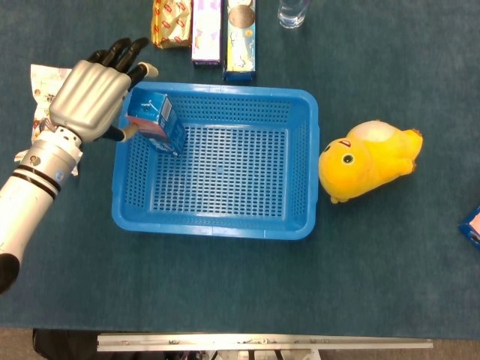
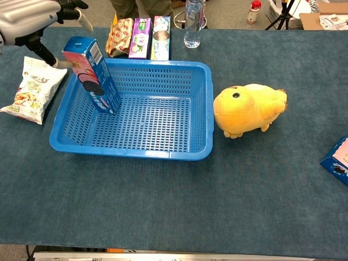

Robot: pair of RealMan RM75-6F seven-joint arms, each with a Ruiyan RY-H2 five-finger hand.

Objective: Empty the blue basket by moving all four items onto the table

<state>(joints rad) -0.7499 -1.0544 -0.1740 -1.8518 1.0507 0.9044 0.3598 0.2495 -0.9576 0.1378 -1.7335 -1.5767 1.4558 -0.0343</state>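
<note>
The blue basket (image 1: pixel 214 229) (image 2: pixel 130 152) holds one thing, a blue cookie box (image 1: pixel 156 124) (image 2: pixel 92 73) standing tilted in its far left corner against the wall. My left hand (image 1: pixel 90 97) (image 2: pixel 27 16) hovers over the basket's far left rim, fingers spread and stretched above the box without gripping it. Its thumb lies close beside the box's left face. A yellow plush chick (image 1: pixel 367 159) (image 2: pixel 247 109) lies on the table right of the basket. A snack bag (image 1: pixel 45 90) (image 2: pixel 32 89) lies left of it, partly under my arm. My right hand is out of sight.
Three packets (image 1: pixel 206 30) (image 2: pixel 140 37) and a clear bottle (image 1: pixel 292 11) (image 2: pixel 193 22) line the table's far edge behind the basket. A blue box (image 1: pixel 472 225) (image 2: pixel 337 157) pokes in at the right edge.
</note>
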